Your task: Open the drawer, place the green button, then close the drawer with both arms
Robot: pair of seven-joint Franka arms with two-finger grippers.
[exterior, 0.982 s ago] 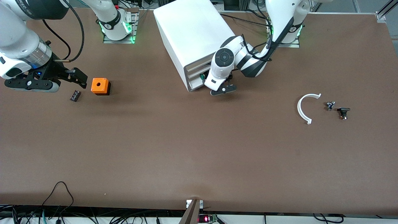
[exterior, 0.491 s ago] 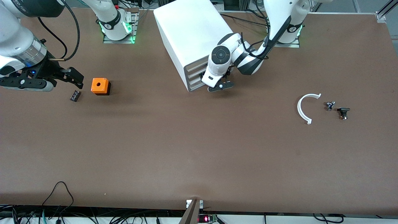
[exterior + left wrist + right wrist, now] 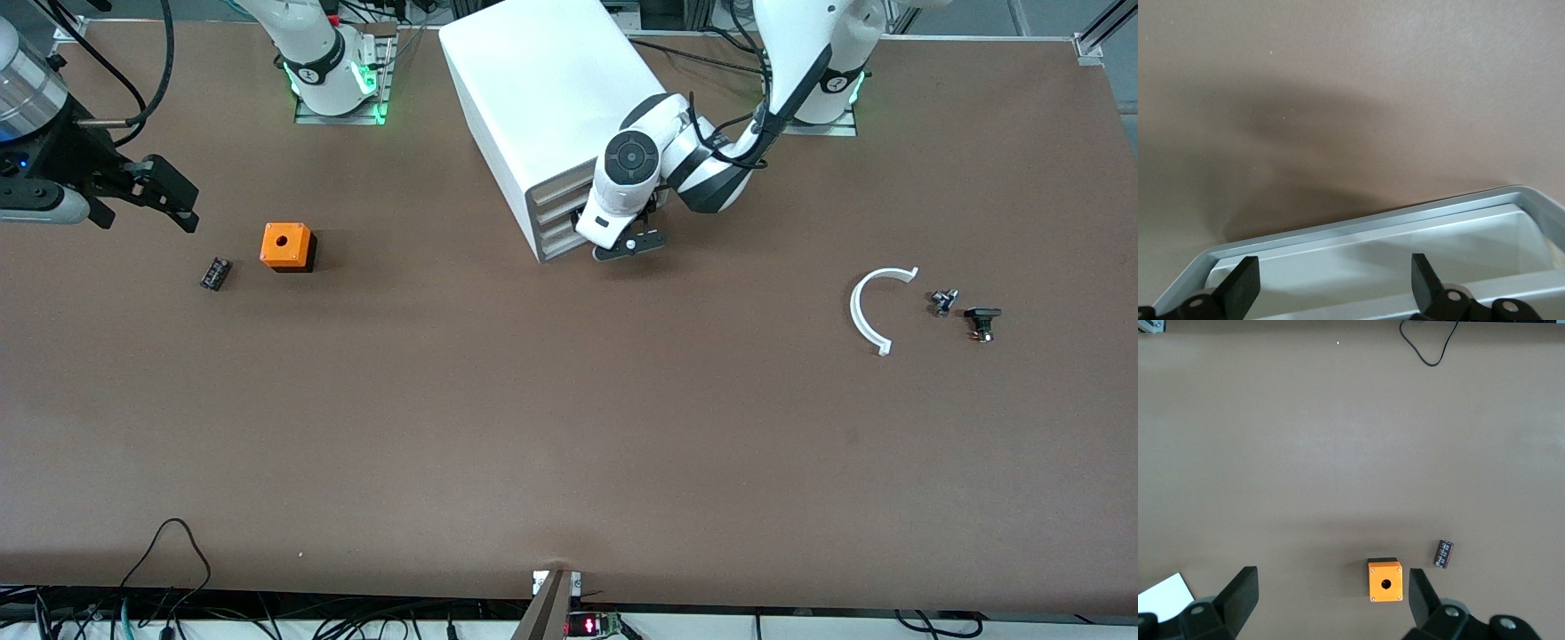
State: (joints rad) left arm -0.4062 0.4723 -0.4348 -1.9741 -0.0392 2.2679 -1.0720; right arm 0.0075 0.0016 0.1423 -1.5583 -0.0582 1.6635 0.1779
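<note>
The white cabinet (image 3: 542, 89) stands at the table's back middle, its three drawer fronts angled toward the left arm's end. The lowest drawer (image 3: 562, 242) sits pushed in, level with the grey frame (image 3: 1338, 230); its white front (image 3: 1371, 263) fills the bottom of the left wrist view. My left gripper (image 3: 597, 240) is right at that front, open (image 3: 1335, 288), with nothing between its fingers. The button is hidden. My right gripper (image 3: 169, 191) hangs open over the right arm's end of the table, up and away from the orange cube; in its own view the gripper (image 3: 1331, 600) holds nothing.
An orange cube with a hole (image 3: 286, 246) and a small black part (image 3: 215, 272) lie near the right arm's end. Toward the left arm's end lie a white curved strip (image 3: 869, 309), a small metal part (image 3: 943, 300) and a black-capped part (image 3: 981, 321).
The left gripper pressed toward the cabinet and the lowest drawer slid shut, hiding the green cap seen in its gap. The right arm rose and drew back from the orange cube.
</note>
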